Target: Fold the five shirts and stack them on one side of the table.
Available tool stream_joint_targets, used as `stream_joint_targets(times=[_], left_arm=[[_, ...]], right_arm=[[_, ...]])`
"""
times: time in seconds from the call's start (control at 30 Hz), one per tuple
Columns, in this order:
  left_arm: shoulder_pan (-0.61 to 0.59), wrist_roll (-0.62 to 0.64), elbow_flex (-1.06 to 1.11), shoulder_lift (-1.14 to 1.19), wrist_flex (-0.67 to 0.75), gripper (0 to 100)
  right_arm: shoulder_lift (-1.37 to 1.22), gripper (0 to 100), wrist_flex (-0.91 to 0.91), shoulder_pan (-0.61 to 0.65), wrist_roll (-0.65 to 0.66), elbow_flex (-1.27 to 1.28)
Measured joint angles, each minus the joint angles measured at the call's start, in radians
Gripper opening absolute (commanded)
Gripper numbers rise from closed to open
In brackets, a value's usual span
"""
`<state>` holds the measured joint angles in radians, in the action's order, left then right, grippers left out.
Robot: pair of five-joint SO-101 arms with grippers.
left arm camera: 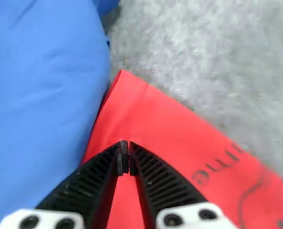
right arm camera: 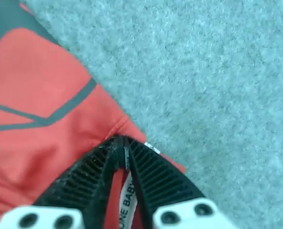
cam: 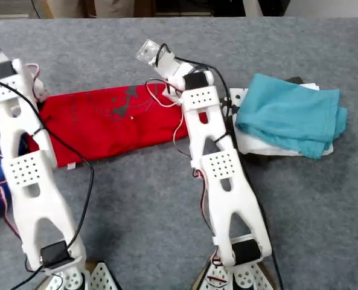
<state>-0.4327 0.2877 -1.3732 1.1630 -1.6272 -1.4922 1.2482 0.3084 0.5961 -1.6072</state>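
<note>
Shirt [cam: 106,124] in right tool [right arm camera: 124,149]

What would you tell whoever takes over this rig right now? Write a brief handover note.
Left gripper: shut and empty, over the red shirt's end by the blue shirt.
Right gripper: shut on the red shirt's other end.
Red shirt lies as a long band mid-table.
Done: teal shirt folded atop white cloth, right side.
Left: finish red, fold blue, stack both.
</note>
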Motion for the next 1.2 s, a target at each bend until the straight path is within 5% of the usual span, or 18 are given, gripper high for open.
stream_joint_targets(times=[0.23,0.63,0.83,0.97,1.2], left_arm=[[-0.017,0.008,-0.245,0.222,-0.034,2],[-0.038,0.009,-0.272,0.17,-0.052,3],[-0.038,0.009,-0.272,-0.021,-0.12,22],[-0.038,-0.014,-0.198,-0.132,-0.121,22],[-0.084,-0.209,0.184,-0.212,-0.121,21]], right_arm=[[-0.025,0.3,0.0,0.0,0.0,-0.034],[-0.028,0.2,-0.034,-0.017,-0.002,-0.035],[0.101,0.2,0.038,-0.02,-0.021,-0.034],[0.269,0.2,0.157,-0.02,-0.121,-0.034],[0.52,0.2,0.333,-0.02,-0.097,-0.034]])
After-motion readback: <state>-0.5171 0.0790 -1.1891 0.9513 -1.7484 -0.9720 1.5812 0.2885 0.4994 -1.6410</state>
